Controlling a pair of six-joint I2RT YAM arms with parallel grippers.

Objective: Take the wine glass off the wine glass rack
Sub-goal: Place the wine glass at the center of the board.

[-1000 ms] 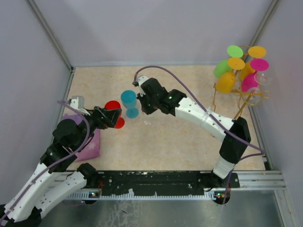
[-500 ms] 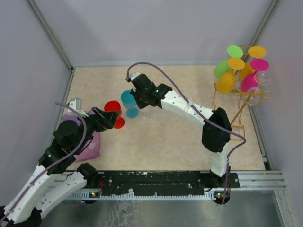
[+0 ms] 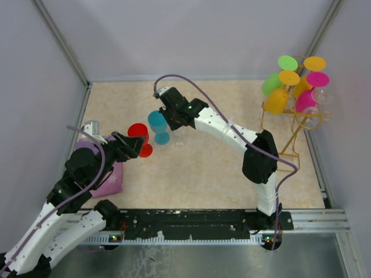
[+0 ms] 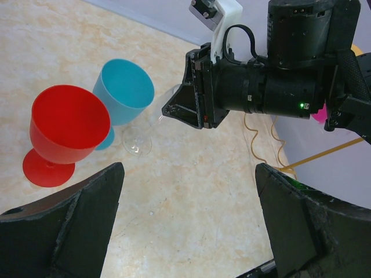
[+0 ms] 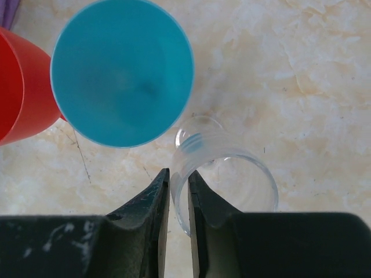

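Note:
A clear wine glass (image 5: 200, 143) stands upright on the tabletop just right of a blue glass (image 5: 122, 72); its foot (image 4: 136, 142) rests on the surface. My right gripper (image 5: 178, 172) reaches down over it, jaws parted only narrowly, with the glass's rim between the fingers (image 5: 152, 200) and a sliver of slack on the left side. The gold wire wine glass rack (image 3: 301, 120) stands at the far right with green, orange and pink glasses hanging on it. Near a red glass (image 3: 138, 132), my left gripper (image 4: 188, 174) is wide open and holds nothing.
The red glass (image 4: 66, 130) and blue glass (image 4: 123, 90) stand side by side, close to the clear one. A purple cloth (image 3: 111, 179) lies at the left edge under the left arm. Grey walls enclose the table on three sides.
The right arm moved a short way and brought the clear glass down beside the blue one. Its jaws have parted slightly around the rim. The left arm barely moved.

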